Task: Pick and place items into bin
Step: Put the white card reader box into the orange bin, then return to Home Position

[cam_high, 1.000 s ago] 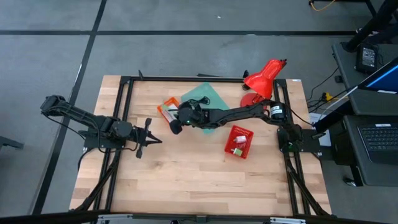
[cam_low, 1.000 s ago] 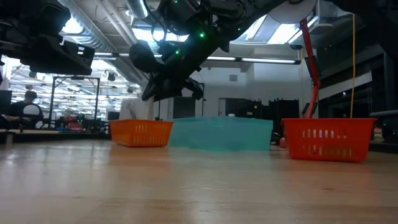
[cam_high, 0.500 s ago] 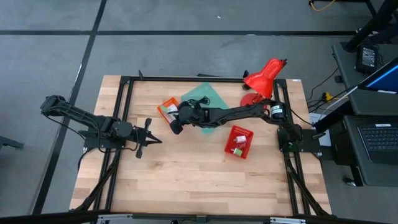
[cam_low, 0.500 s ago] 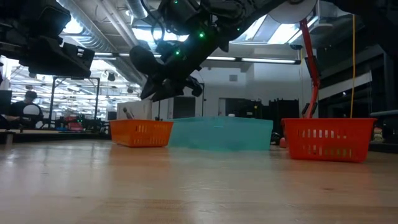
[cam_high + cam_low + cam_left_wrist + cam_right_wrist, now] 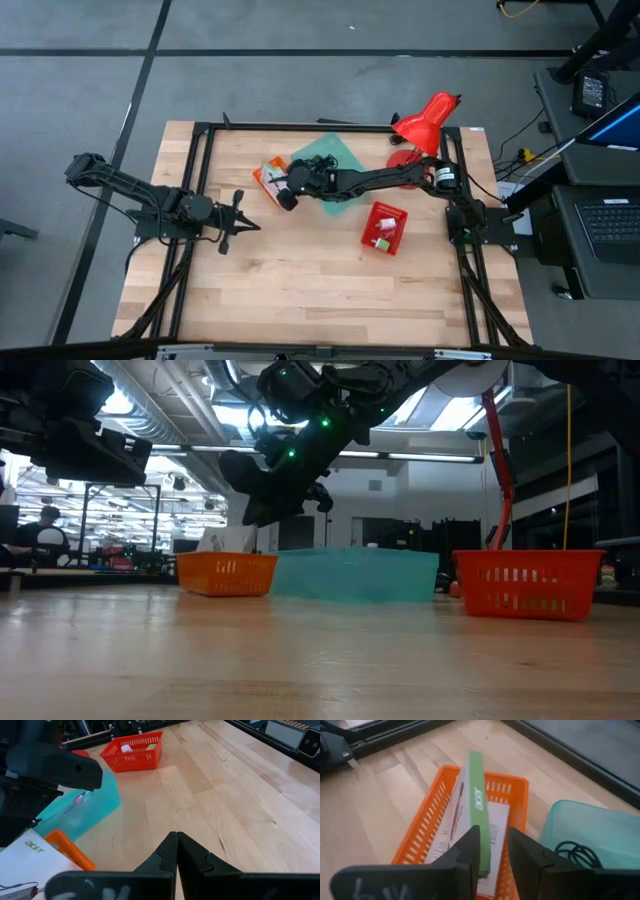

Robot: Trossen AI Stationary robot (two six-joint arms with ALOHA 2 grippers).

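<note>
While over the orange bin [image 5: 427, 827], right gripper [image 5: 492, 851] — fingers narrowly parted — pinches nothing.

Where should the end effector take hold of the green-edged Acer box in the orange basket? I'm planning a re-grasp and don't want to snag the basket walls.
Probably by its raised green top edge, coming from above. The Acer box stands on edge in the orange basket, above the rim, broad faces free. The right end effector is still short of that edge, open.
</note>
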